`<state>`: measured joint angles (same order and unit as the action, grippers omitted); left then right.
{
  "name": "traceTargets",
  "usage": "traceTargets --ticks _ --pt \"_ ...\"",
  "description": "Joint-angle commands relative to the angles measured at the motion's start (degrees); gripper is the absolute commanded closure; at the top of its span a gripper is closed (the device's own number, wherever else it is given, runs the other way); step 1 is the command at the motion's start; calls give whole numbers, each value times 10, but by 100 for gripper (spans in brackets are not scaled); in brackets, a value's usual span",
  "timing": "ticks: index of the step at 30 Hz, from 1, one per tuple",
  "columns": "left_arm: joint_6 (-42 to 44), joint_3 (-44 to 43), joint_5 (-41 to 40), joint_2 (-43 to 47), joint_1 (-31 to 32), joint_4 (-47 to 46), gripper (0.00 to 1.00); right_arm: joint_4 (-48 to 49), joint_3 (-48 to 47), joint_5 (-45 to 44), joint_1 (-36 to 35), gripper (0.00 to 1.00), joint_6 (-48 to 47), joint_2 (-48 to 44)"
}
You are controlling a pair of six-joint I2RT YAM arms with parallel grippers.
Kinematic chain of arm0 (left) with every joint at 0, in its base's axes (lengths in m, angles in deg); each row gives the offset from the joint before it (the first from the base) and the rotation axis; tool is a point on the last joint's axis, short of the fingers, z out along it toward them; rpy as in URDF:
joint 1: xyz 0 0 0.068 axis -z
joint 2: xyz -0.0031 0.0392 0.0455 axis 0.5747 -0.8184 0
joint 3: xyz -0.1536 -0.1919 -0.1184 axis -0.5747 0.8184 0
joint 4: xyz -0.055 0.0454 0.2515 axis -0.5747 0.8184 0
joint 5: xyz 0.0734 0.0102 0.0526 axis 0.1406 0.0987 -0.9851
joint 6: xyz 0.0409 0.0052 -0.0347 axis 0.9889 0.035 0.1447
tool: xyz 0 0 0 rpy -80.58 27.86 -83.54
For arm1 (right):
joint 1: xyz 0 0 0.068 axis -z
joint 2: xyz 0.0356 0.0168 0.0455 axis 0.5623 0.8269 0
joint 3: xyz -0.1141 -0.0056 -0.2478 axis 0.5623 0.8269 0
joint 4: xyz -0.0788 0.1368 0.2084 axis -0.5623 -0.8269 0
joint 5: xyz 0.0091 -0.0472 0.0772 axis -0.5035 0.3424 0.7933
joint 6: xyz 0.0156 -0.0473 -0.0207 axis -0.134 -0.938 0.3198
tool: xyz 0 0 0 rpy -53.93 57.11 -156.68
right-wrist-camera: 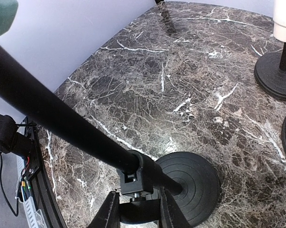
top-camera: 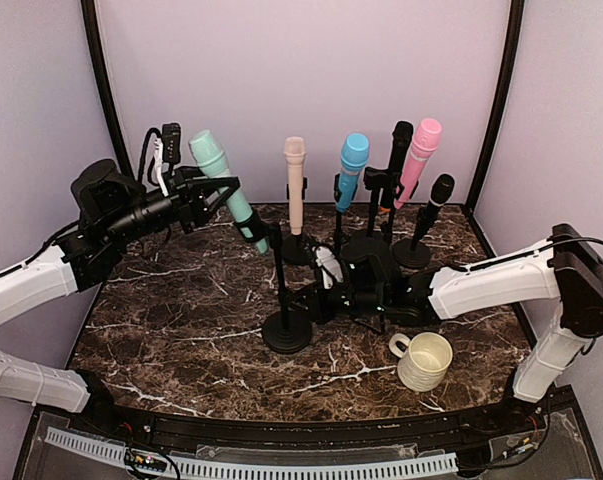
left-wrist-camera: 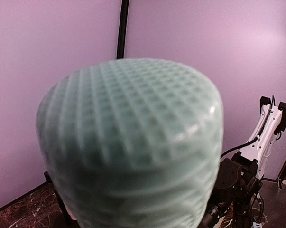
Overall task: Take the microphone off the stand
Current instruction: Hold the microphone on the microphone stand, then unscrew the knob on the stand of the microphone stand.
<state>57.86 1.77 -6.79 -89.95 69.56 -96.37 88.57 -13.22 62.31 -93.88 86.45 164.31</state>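
Left gripper straddles the mint-green mesh-head microphone, which is seated atop the upright black round-base stand. Can't tell if it's clamped. Right gripper is clenched on the stand pole near the base.

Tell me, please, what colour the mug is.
The mug is cream; top view shows it best.

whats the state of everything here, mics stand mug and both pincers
green mic: tilted, looks seated in its clip
front stand: standing, pole gripped low
left pincer: around green mic, grip unclear
right pincer: shut on front stand
beige mic: upright in stand
blue mic: tilted in stand
pink mic: tilted in stand
tall black mic: in stand
small black mic: tilted in stand
mug: upright, empty
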Motion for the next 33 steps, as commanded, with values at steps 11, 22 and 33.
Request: traceTargets --ticks 11,22,33 --pt "155 -118 54 -63 -6 236 82 -35 -30 -91 -27 87 3 2" --pt "137 -118 70 -78 -6 233 81 31 12 -21 -15 34 67 -55" --pt "134 -89 91 -69 -6 213 81 140 100 158 60 26 151 -77"
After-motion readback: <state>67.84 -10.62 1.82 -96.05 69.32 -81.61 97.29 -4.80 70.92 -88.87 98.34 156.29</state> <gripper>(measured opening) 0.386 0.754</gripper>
